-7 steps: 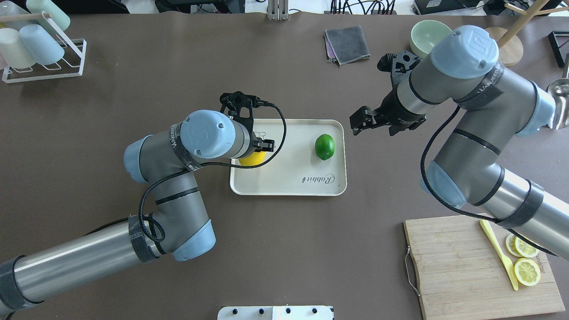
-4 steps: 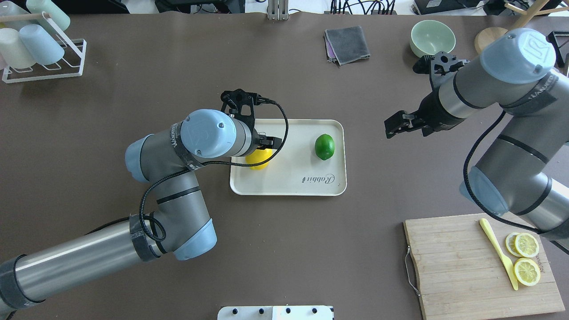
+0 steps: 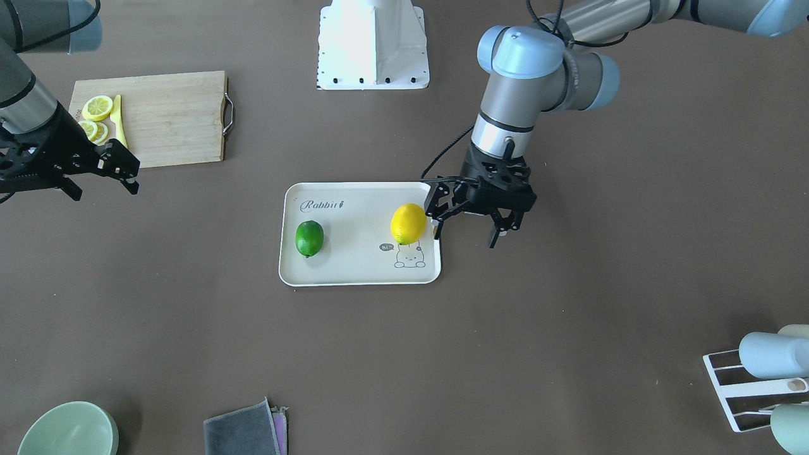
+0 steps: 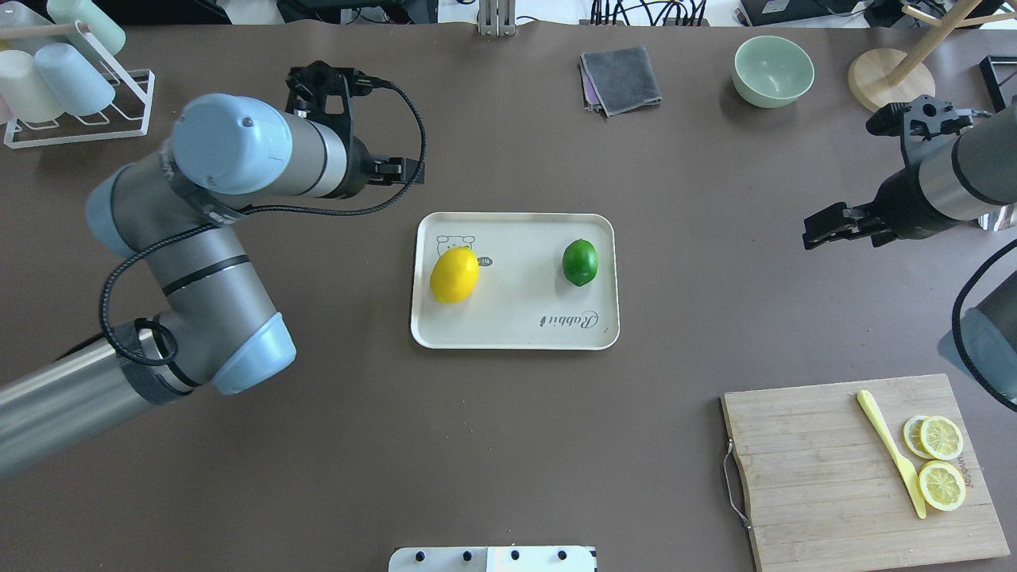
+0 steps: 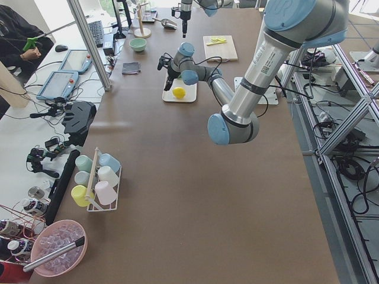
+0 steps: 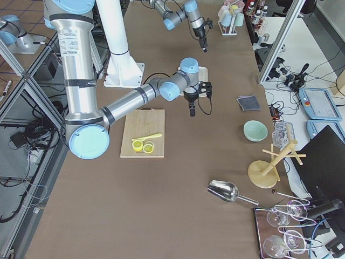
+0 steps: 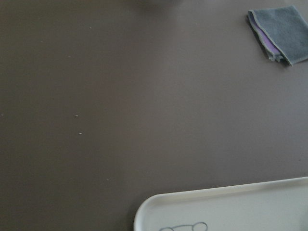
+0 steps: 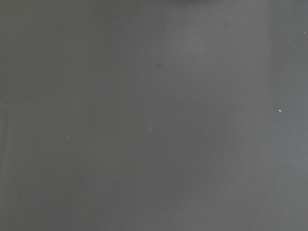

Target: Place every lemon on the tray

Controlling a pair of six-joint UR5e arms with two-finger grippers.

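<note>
The yellow lemon (image 4: 454,274) lies on the left part of the cream tray (image 4: 516,314), by the bunny drawing. The green lemon (image 4: 580,262) lies on the tray's right part. Both also show in the front-facing view, yellow (image 3: 407,223) and green (image 3: 309,237), on the tray (image 3: 354,265). My left gripper (image 4: 397,168) is open and empty, raised off the tray's far-left corner; in the front-facing view (image 3: 466,234) it hangs just beside the yellow lemon. The left wrist view shows the tray's corner (image 7: 231,207) and the grey cloth. My right gripper (image 4: 812,230) is open and empty, far right of the tray.
A wooden cutting board (image 4: 826,469) with lemon slices (image 4: 941,461) and a yellow knife (image 4: 890,453) sits at the near right. A green bowl (image 4: 773,70), a grey cloth (image 4: 620,78) and a cup rack (image 4: 63,71) stand along the far edge.
My left gripper has let go of the yellow lemon and lifted away to the far left. My right arm has drawn back further to the right. The green lemon has not moved.
</note>
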